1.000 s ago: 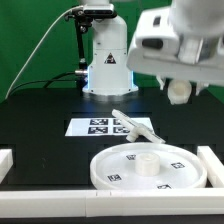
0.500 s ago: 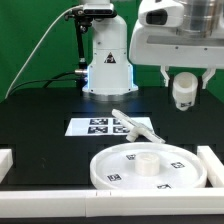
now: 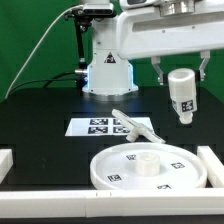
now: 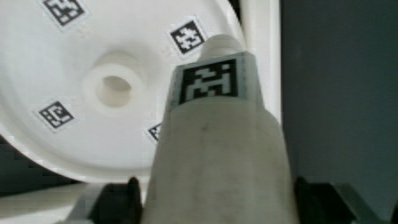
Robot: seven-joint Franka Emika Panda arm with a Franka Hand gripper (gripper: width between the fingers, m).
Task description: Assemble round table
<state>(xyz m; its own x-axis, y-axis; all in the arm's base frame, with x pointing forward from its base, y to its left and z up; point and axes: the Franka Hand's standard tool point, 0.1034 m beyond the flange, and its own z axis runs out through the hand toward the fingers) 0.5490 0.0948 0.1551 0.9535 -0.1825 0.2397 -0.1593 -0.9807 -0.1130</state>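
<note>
The large white rimmed round disc (image 3: 148,167) lies flat on the black table at the front, with square tags on its face and a raised socket (image 3: 146,164) at its centre. My gripper (image 3: 181,72) is shut on the short thick cylinder leg (image 3: 182,97), which hangs upright in the air above and behind the disc's right side in the exterior view. In the wrist view the leg (image 4: 219,140) fills the middle with a tag near its tip, and the disc (image 4: 107,80) lies beyond it. The flat elongated base piece (image 3: 133,123) lies tilted on the marker board.
The marker board (image 3: 100,127) lies behind the disc. White border rails stand at the exterior view's left (image 3: 5,163), front (image 3: 45,207) and right (image 3: 212,163). The robot's base (image 3: 107,62) stands at the back before a green backdrop.
The arm has risen. The leg has turned and hangs higher, in full view.
</note>
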